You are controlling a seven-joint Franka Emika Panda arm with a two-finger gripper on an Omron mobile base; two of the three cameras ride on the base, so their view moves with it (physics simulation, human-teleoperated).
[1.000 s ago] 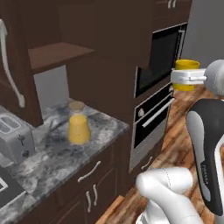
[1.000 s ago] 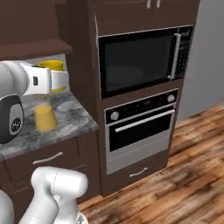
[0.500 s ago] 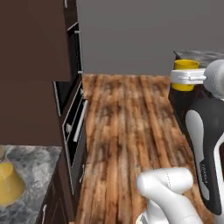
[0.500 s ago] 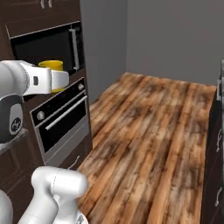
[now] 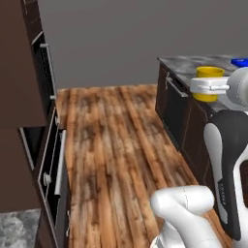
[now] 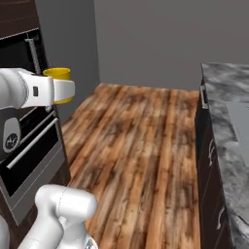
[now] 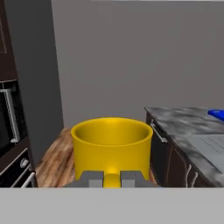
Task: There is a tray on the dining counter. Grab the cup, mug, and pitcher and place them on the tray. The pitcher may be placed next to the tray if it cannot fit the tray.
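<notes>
My base has swung from the oven toward the worktop [image 5: 193, 65]; my gripper [image 7: 112, 178] stays clamped on the mug [image 7: 112, 146], blue tray [image 7: 217, 114] ahead.

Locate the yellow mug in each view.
Left base view: mug upper right, held in the gripper, in front of the counter's near end.
Right base view: mug upper left, at the end of the white arm.
Hand view: mug lower centre, just above the fingertips.
Shared landmark: the grey marbled counter, on the right in all three.
</notes>
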